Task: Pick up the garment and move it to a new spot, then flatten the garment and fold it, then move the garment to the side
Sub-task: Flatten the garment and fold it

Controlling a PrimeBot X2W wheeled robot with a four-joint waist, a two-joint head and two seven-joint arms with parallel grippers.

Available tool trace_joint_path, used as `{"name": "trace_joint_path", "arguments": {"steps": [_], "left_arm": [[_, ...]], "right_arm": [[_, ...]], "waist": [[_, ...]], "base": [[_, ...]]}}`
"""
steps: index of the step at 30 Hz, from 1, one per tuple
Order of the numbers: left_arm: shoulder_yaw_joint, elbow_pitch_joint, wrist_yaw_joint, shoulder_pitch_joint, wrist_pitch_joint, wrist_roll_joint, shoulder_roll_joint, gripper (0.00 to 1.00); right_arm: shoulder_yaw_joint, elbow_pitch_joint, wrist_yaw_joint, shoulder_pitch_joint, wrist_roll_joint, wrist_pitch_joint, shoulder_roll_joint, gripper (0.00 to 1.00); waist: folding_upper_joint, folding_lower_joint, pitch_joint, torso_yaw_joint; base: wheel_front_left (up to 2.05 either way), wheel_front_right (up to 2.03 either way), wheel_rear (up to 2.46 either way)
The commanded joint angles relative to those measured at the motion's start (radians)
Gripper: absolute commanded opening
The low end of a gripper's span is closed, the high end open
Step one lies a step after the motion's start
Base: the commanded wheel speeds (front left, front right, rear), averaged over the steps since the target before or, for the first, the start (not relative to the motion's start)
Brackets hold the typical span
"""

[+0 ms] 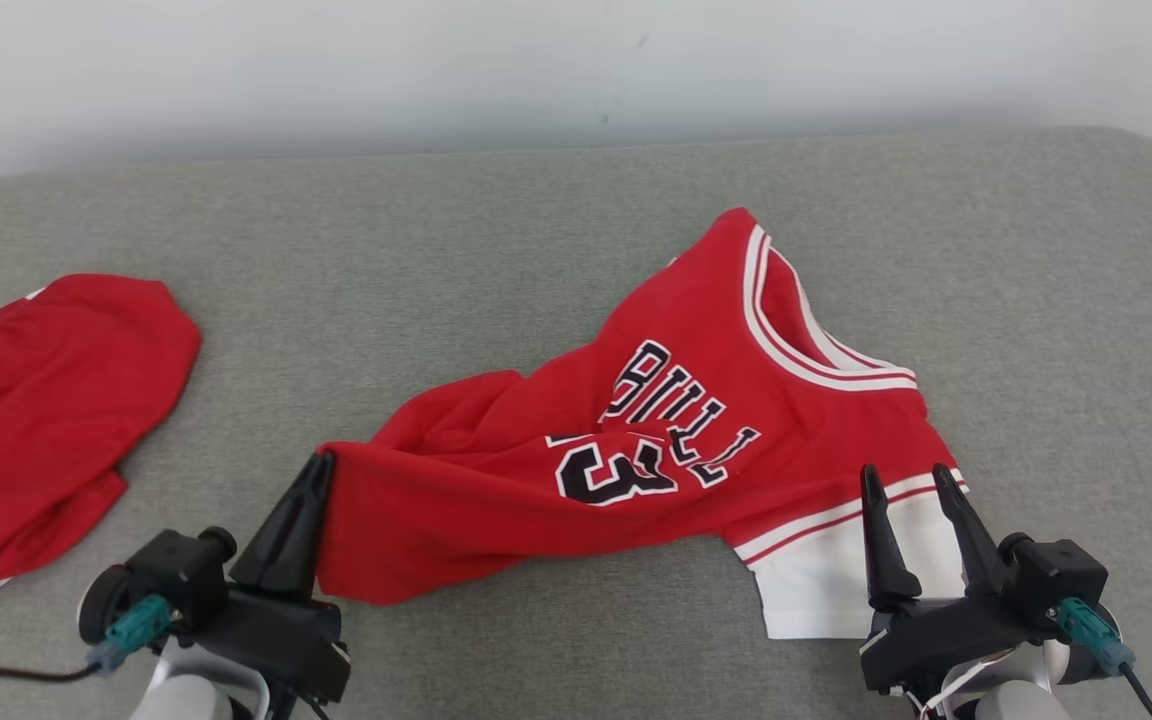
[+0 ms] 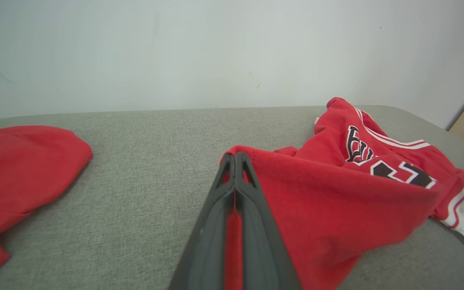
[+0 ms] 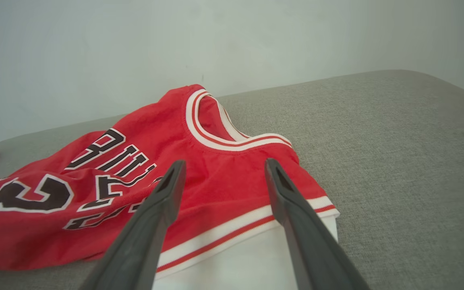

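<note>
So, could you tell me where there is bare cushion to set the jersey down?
Free: the back strip of cushion between jersey and wall; the gap between jersey and the red garment; the right side past the jersey. Crowded: the front, where the left gripper pinches the jersey and the right gripper stands open at its white edge.

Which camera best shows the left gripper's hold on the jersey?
The left wrist view: the left gripper is shut on the jersey, red cloth pinched between its fingers. The head view shows that grip sideways, at the jersey's corner. The right wrist view shows the jersey's collar end past the open right gripper.
</note>
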Motion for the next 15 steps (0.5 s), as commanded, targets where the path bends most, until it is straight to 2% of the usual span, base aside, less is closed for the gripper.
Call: {"name": "trace_joint_path", "arguments": {"steps": [1,7,12,13,14,15], "left_arm": [[0.005,0.032,-0.007,-0.022,-0.012,-0.010,0.008,0.00],[0.010,0.159,-0.019,-0.109,-0.032,-0.002,0.007,0.00],[0.036,0.196,-0.023,-0.147,-0.034,0.015,-0.008,0.00],[0.040,0.199,-0.025,-0.146,-0.034,0.019,-0.012,0.04],[0.045,0.198,-0.026,-0.143,-0.034,0.025,-0.017,0.87],[0.051,0.198,-0.027,-0.135,-0.035,0.028,-0.022,1.00]], "right_arm": [[0.003,0.004,0.000,-0.001,0.002,-0.001,-0.004,1.00],[0.003,0.009,0.000,-0.010,0.007,-0.001,-0.010,1.00],[0.005,0.014,0.000,-0.014,0.004,-0.001,-0.009,1.00],[0.006,0.015,0.000,-0.014,0.003,-0.001,-0.008,1.00],[0.006,0.015,0.000,-0.014,0.003,-0.001,-0.007,1.00],[0.005,0.015,0.000,-0.012,0.003,-0.001,-0.007,1.00]], "waist": [[-0.0001,-0.0001,0.008,-0.018],[-0.0001,-0.0001,0.011,-0.030],[-0.0001,-0.0001,0.006,-0.032],[-0.0001,-0.0001,0.004,-0.032],[-0.0001,-0.0001,0.002,-0.031],[-0.0001,-0.0001,0.000,-0.030]], "base": [[0.00,0.00,0.00],[0.00,0.00,0.00],[0.00,0.00,0.00],[0.00,0.00,0.00],[0.00,0.00,0.00],[0.00,0.00,0.00]]}}
